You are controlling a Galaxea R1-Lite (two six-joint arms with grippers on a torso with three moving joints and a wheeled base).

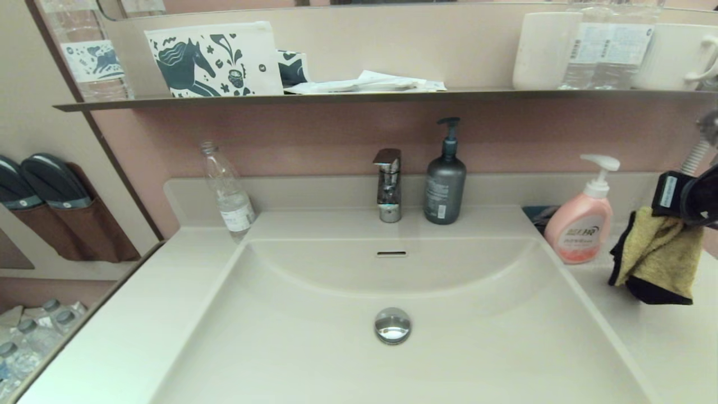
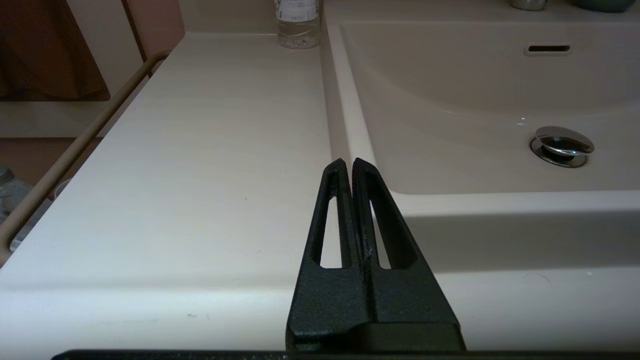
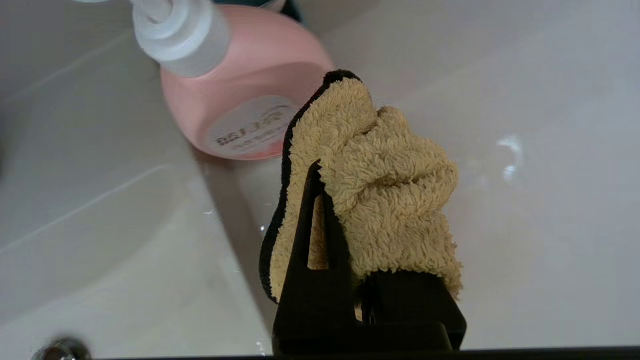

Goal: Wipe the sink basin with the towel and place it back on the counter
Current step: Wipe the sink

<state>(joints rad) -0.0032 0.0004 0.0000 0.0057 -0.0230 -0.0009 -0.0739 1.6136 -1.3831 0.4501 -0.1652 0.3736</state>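
From the head view, the right gripper point(image 1: 673, 216) is holding the towel point(image 1: 657, 258) in the air over the right side of the counter point(image 1: 667, 342), just right of the pink soap bottle point(image 1: 579, 227). The towel is hanging bunched, mustard-yellow with dark edging showing below. The sink basin point(image 1: 314, 336) is looking dry and unmarked, so it is hard to judge whether wiping is done or not yet begun; either way, the towel is not resting on the counter.

From the left wrist view, the left gripper point(image 2: 350, 165) is sitting with its fingers pressed together, holding nothing, near the front edge between the left counter and the basin, apparently idle.

From the right wrist view, the right gripper's fingers are clamping the towel, whose looped pile is bulging in soft folds around them, above the counter beside the basin rim and the soap bottle.
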